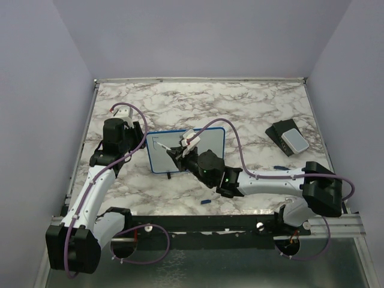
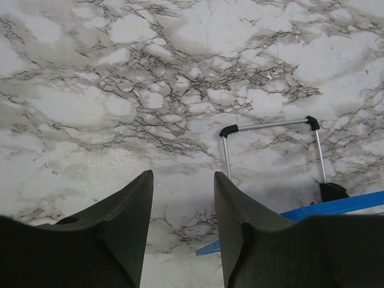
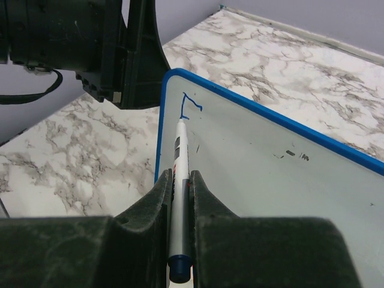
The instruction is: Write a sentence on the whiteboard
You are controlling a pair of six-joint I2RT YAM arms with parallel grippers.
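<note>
**Pen on board, first letter under way**

You are clamping the marker (image 3: 180, 150) in the right gripper (image 3: 179, 176), jaws narrow around its barrel. The tip is pressing on the top-left corner of the whiteboard (image 3: 258, 174). The whiteboard is sitting mid-table (image 1: 240, 102), just ahead of your right arm, with its wire stand (image 2: 270, 125) behind it. Of the sentence (image 3: 189, 107), only a partial blue F is showing, so most of the writing is lying ahead of you.

The left gripper (image 2: 182, 176) is hovering by the board's left edge. Its jaws are half parted with nothing between them. Whether it is touching the frame, I cannot tell.

Handling, as judged:
- **Board:** It is looking light and stiff, with a slick face. On that thin stand it is likely to be sliding or tipping under pen pressure. You are best bracing it at the blue frame on the left edge, not on the face, where you would be smearing ink.
- **Marker:** It is slim and smooth, and you are gripping it mid-barrel. Be pressing lightly, or it may be slipping through the pads.
</note>
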